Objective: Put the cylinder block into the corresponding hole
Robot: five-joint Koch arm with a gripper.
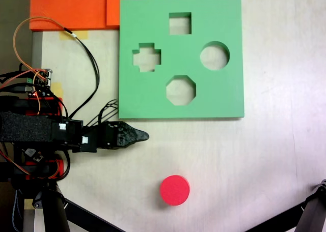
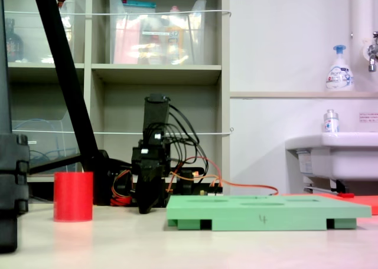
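- Fingers: in a fixed view from above, the gripper (image 1: 138, 136) is seen as one dark tapered tip pointing right. The jaws have nothing between them, but no gap or seam can be made out from above, so how far open they are cannot be told. Nothing is held.
- In the low fixed view the gripper (image 2: 146, 207) is seen end-on, tip down near the table (image 2: 177, 245); no separation of the jaws is shown here either.
- Farther from the low camera than the board's front edge, the cylinder block (image 2: 73, 196) stands upright on its flat base, free of contact. From above the cylinder block (image 1: 174, 190) lies below and right of the gripper tip, apart from it and well clear of the board.
- Judged: upright standing leaves the curved wall open to a side pinch.
- Nearer the low camera, the green foam board (image 2: 269, 211) lies flat on the table. From above, the corresponding hole (image 1: 214, 56) is the round cutout at the board's right, empty; the octagonal cutout (image 1: 180, 90) sits nearer the gripper and could be mistaken for it.
- Judged: task not yet begun; the block must first be reached and grasped.
- Farthest back: shelving (image 2: 159, 68) and a sink (image 2: 333, 157).
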